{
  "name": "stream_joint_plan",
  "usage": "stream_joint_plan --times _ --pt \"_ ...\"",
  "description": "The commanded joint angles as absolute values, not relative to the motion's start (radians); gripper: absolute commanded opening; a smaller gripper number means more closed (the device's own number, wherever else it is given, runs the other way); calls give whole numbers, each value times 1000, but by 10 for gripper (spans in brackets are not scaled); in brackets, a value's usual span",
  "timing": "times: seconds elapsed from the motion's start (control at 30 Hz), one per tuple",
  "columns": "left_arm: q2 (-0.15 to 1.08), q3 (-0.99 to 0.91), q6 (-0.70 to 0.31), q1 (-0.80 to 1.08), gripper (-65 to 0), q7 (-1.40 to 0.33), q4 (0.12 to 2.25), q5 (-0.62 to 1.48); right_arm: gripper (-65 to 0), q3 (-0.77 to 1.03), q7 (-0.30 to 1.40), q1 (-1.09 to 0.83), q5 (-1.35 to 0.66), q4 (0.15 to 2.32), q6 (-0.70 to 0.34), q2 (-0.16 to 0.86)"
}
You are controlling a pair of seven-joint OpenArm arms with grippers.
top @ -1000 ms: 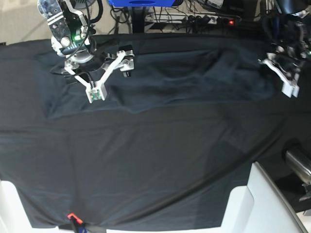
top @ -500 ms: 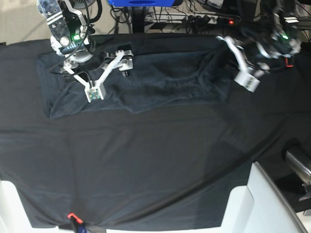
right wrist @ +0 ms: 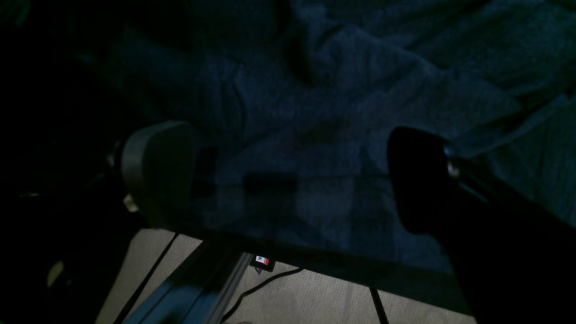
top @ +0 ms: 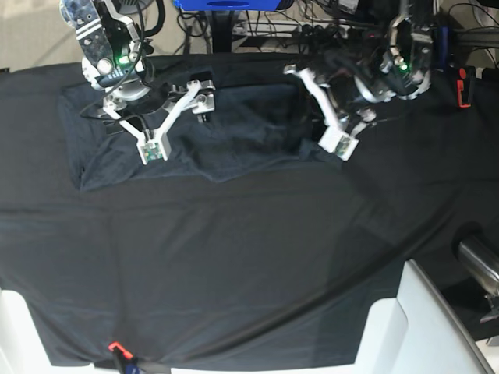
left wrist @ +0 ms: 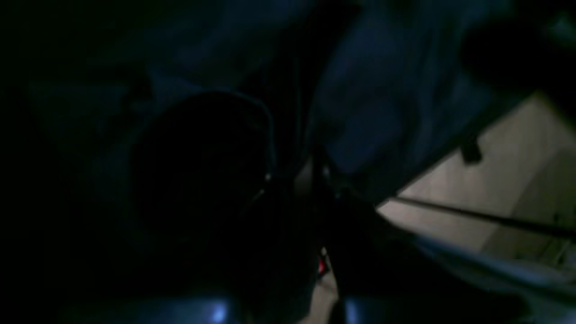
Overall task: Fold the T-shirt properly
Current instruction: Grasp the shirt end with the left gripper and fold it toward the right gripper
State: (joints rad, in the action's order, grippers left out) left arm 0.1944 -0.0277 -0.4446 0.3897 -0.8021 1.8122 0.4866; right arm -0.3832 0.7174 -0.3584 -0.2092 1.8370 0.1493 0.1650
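While one T-shirt (top: 234,132) lies on the worktop (top: 234,265), two tools work it: the left tool (top: 323,109) pinches its edge, the right tool (top: 175,121) gapes empty. Both wrist views show floor cables (right wrist: 252,292).

T-shirt (top: 234,140) thin matt knit; table cloth (top: 234,265) matt blk fabric

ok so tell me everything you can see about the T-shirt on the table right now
The T-shirt is a plain dark slate-grey, slightly bluish garment of thin, soft knit fabric with no print. It lies rumpled across the far side of the table cloth, which is blacker and larger. Its near edge runs unevenly. The right gripper sits open over its one end, while the left gripper is shut at the other end, where the fabric is drawn inward. Cloth is pinched there.
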Motion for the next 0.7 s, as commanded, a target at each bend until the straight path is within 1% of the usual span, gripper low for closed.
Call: stream_joint_plan --times 0.0,0.2,0.67 --pt "186 -31 -449 381 -650 -788 1828 503 0 -381 700 -354 -209 1854 148 166" --pt "136 -28 -447 337 -650 -796 1813 503 0 -381 700 -354 -209 1854 148 166" --pt "114 12 -447 275 -650 -789 1679 503 0 -381 700 -354 -209 1856 148 166"
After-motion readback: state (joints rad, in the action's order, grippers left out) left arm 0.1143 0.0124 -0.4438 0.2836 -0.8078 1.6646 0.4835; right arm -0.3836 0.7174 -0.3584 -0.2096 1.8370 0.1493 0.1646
